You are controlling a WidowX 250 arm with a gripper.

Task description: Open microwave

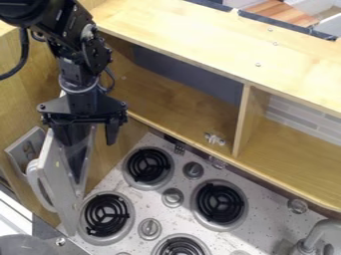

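1. Pale grey and part clear, the microwave door [62,185] stands on edge, slanting, at the picture-left end of the stove [187,219]. It looks ajar at the least; how wide, I cannot tell.
2. The handle [41,186] is on the door's face turned away from the stove. The gripper [86,142] hangs above the stove's far picture-left corner, its two fingers well apart, with nothing seen clamped between them. One is down at the door's upper part, the other clear of it on the stove side.
3. The step in hand seems to be swinging the door wider. I'd keep the fingers spread and press with the one at the door, using its flat side so that it doesn't skid on the smooth panel.
4. Follow the hinge's arc, slowly; a straight shove would bind the door or drag the whole microwave towards or away from the stove.
5. Mind the free finger near the wooden shelf [190,107] behind the stove.
6. Once the door rests wide, ease off sideways before lifting, lest the finger hook its top edge and pull it back.
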